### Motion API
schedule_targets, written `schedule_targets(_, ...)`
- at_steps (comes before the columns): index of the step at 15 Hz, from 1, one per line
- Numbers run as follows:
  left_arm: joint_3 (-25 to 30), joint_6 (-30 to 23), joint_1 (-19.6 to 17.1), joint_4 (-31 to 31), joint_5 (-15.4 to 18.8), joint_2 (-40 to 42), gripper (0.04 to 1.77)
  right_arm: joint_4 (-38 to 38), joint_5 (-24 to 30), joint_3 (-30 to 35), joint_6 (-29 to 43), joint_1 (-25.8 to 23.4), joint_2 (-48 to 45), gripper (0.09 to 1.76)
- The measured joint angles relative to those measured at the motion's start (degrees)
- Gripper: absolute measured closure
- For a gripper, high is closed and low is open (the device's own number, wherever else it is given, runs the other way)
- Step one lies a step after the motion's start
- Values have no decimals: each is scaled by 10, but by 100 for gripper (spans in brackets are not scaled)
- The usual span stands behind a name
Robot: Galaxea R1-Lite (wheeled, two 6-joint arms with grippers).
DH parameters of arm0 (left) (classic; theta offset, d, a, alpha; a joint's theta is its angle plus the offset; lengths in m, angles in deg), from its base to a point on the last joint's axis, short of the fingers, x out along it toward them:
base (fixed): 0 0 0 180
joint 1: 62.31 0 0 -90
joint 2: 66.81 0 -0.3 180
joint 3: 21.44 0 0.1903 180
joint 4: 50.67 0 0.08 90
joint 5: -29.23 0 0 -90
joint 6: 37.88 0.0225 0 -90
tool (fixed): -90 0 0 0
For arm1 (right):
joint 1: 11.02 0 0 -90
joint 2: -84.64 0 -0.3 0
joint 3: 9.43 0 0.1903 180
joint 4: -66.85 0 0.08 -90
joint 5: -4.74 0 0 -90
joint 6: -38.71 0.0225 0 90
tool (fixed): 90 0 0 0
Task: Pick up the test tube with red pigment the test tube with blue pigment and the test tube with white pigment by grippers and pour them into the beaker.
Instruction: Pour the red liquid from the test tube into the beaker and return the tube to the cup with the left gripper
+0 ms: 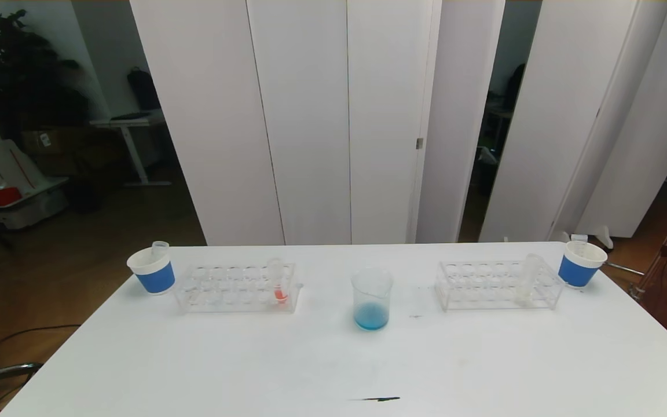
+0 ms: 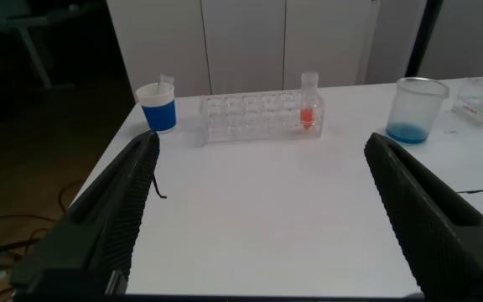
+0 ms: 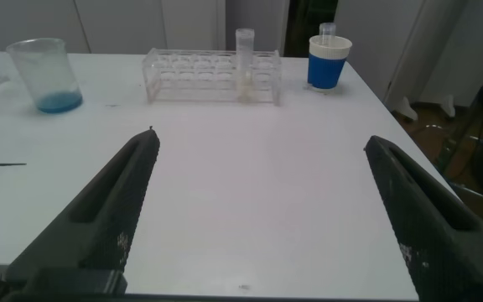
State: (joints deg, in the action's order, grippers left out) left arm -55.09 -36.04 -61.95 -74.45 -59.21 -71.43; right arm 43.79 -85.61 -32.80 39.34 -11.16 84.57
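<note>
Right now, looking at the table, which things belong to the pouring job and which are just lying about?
Belongs to the job:
- beaker, blue liquid at its bottom
- red pigment tube in the left rack
- white pigment tube in the right rack
- left gripper and right gripper, both open

Just lying about:
- left paper cup holding a tube
- right paper cup
- dark mark on the table

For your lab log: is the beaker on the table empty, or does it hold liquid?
It holds liquid: the beaker stands upright with a shallow layer of blue at its bottom, clear above. Both wrist views show the same.
</note>
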Motion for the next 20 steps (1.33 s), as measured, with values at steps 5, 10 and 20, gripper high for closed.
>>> schedule_targets(5,-103,-5,8,9,-4,-127,6,0,0,0,0,0,0,10)
schedule_targets(10,-197,-7,10,53,-2,-294,6,0,0,0,0,0,0,10)
schedule_targets(20,-273,-81,61,193,-2,-633,6,0,0,0,0,0,0,10)
